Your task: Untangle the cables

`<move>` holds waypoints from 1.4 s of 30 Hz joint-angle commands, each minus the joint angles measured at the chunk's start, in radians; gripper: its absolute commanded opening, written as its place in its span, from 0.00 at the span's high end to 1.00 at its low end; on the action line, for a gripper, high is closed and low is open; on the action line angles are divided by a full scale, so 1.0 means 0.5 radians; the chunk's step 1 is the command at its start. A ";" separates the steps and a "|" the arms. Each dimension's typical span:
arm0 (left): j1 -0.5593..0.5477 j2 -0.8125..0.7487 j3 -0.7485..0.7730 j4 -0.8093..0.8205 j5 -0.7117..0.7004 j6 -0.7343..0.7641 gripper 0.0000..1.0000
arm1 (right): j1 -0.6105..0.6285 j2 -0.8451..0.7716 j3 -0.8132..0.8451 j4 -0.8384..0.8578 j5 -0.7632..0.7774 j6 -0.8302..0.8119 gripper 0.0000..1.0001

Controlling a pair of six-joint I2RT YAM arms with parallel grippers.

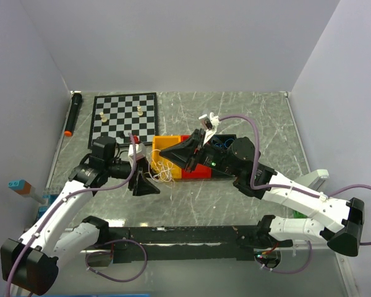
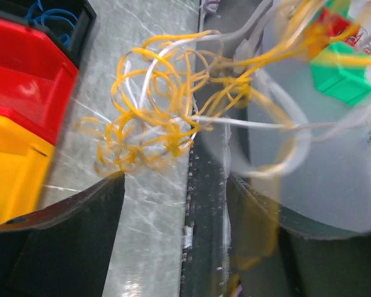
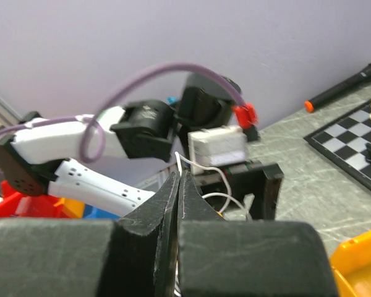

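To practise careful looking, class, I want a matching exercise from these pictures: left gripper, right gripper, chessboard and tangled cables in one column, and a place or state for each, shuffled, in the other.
Column one:
1. left gripper
2. right gripper
3. chessboard
4. tangled cables

Column two:
A. jaws shut
B. hanging in the air from the right gripper
C. jaws open
D. back left of the table

Pairs: 1-C, 2-A, 3-D, 4-B

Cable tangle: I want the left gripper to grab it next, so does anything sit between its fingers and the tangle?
Nothing visible does. The cable tangle sits in the open just ahead of the open left gripper; the red and yellow bins stand off to one side.
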State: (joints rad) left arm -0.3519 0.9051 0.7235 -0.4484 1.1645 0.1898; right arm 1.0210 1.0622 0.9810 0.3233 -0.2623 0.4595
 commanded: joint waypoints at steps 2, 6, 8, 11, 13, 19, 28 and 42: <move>0.010 -0.034 -0.079 0.481 0.116 -0.467 0.32 | -0.002 -0.078 -0.008 0.231 -0.064 0.127 1.00; 0.017 -0.034 -0.112 0.841 0.171 -0.848 0.30 | -0.002 -0.084 -0.029 0.258 -0.065 0.161 1.00; 0.020 -0.040 -0.128 0.954 0.202 -0.956 0.37 | -0.002 -0.093 -0.044 0.265 -0.055 0.158 1.00; 0.026 -0.037 -0.125 0.943 0.251 -0.963 0.55 | -0.002 -0.109 -0.066 0.271 -0.052 0.170 1.00; 0.026 -0.028 -0.103 0.900 0.260 -0.895 0.70 | -0.002 -0.121 -0.084 0.280 -0.055 0.182 1.00; 0.026 -0.009 -0.015 0.582 0.291 -0.651 0.99 | -0.005 -0.164 -0.100 0.234 0.000 0.143 1.00; 0.029 0.073 0.173 -0.367 -0.711 0.506 0.99 | -0.094 -0.513 -0.002 -0.312 0.309 -0.219 1.00; 0.029 0.331 -0.179 -0.438 -2.006 1.274 0.99 | -0.137 -0.928 0.287 -0.824 0.718 -0.670 1.00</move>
State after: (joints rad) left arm -0.3416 1.0786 0.7197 -0.6556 0.4129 0.6479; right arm 0.9585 0.6304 1.0225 -0.0551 0.0299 0.2169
